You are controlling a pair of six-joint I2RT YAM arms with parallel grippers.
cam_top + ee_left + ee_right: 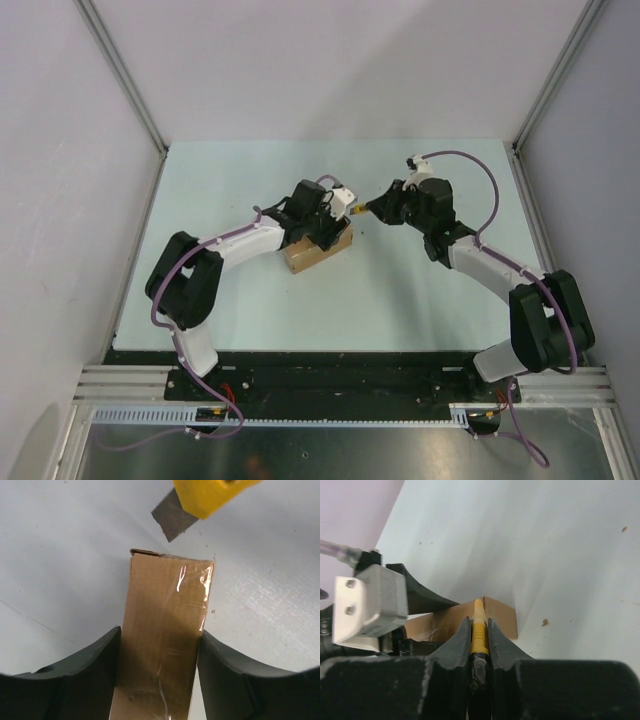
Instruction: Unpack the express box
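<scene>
The express box sits on the counter a little left of centre, directly beneath the left gripper. In the left wrist view that gripper's two dark fingers flank the box's opposite long sides, and it is still closing on the box. The brown cardboard top is closed, and a strip of clear tape shines along one long edge and over the far end. The right gripper reaches in from the right and is clamped tight on a yellow-and-black utility knife, its jaws nearly together with the handle pinched between them. The grey blade is extended from the yellow body. In the left wrist view the blade appears just beyond the box's far taped end, with bare counter showing between the two. In the right wrist view the knife tip lines up with the near corner of the box; contact cannot be confirmed from that view
</scene>
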